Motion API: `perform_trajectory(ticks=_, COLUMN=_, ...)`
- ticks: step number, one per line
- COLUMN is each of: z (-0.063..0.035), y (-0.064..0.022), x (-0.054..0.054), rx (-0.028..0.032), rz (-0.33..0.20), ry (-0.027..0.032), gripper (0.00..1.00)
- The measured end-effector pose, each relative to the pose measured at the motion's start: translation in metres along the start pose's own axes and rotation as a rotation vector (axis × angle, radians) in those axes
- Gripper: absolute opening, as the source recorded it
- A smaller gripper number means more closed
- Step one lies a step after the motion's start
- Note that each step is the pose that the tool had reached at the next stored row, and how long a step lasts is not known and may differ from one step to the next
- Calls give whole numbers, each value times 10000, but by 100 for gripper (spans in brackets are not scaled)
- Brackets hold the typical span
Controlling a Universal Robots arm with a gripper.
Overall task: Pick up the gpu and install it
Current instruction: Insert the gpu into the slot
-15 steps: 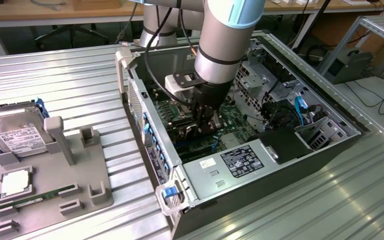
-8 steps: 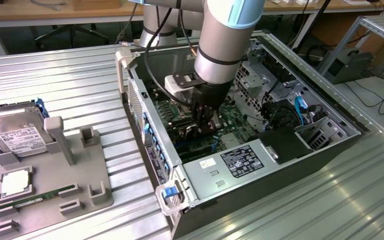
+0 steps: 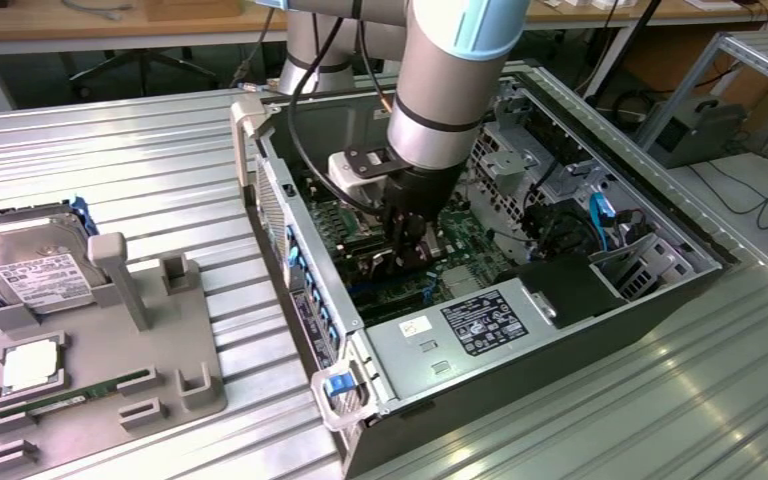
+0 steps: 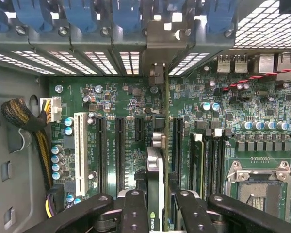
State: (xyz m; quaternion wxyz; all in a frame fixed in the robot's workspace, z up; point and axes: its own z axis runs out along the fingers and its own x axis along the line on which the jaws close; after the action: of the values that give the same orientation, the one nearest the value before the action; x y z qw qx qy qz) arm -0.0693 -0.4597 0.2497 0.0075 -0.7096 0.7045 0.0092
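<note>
Black jointed fingers (image 4: 136,208) of the end effector (image 4: 158,196) sit closest to the wrist camera. They are clenched from both sides on the gpu (image 4: 155,167), a thin flat card seen edge-on with a small logo on its upper rim. The card stands upright inside the open grey metal computer case (image 3: 624,165), just above the green motherboard (image 4: 111,102) on the case floor. It is in line with the long black expansion slots (image 4: 120,150). Whether its lower edge has entered a slot cannot be told.

Beside those slots lies a long white slot (image 4: 80,153), and past it a braided yellow-and-black cable bundle (image 4: 24,116) runs along the case wall. On the other side of the card sits the square silver processor socket (image 4: 262,184). Further on, at the case's rear wall, a silver metal plate (image 4: 160,43) stands in line with the card under a row of blue plastic latches (image 4: 82,12).

In the exterior view the silver arm (image 3: 451,70) reaches straight down into the case. A grey power supply box with a black label (image 3: 478,325) fills the case's near corner. Outside the case, on the exterior view's left, the ribbed metal surface (image 3: 157,170) carries a grey plastic fixture tray (image 3: 104,390). The tray holds a boxy silver hard drive (image 3: 31,270) and a narrow green memory stick (image 3: 71,395).
</note>
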Motion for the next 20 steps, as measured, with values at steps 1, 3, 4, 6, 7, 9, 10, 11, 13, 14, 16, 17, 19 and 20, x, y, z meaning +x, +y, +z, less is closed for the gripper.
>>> perform_trajectory(ticks=1, z=0, y=0, x=0, rx=0, rz=0, ry=1, gripper=27)
perform_trajectory(ticks=3, z=-2, y=1, x=0, rx=-2, rz=1, ry=4, gripper=27)
perform_trajectory(ticks=4, z=-1, y=5, x=1, rx=-3, rz=3, ry=7, gripper=27)
perform_trajectory(ticks=6, z=5, y=11, x=1, rx=-2, rz=0, ry=5, gripper=27)
perform_trajectory(ticks=7, z=5, y=12, x=1, rx=-1, rz=1, ry=4, gripper=27)
perform_trajectory(ticks=9, z=5, y=14, x=1, rx=-2, rz=1, ry=5, gripper=27)
perform_trajectory(ticks=10, z=7, y=17, x=1, rx=-2, rz=2, ry=5, gripper=27)
perform_trajectory(ticks=11, z=9, y=21, x=1, rx=0, rz=2, ry=4, gripper=27)
perform_trajectory(ticks=13, z=13, y=31, x=0, rx=1, rz=-4, ry=4, gripper=27)
perform_trajectory(ticks=14, z=13, y=39, x=0, rx=-3, rz=1, ry=4, gripper=27)
perform_trajectory(ticks=16, z=13, y=43, x=0, rx=0, rz=1, ry=4, gripper=27)
perform_trajectory(ticks=17, z=13, y=44, x=0, rx=1, rz=-1, ry=4, gripper=27)
perform_trajectory(ticks=19, z=13, y=45, x=0, rx=1, rz=1, ry=4, gripper=27)
perform_trajectory(ticks=20, z=13, y=45, x=0, rx=1, rz=1, ry=5, gripper=27)
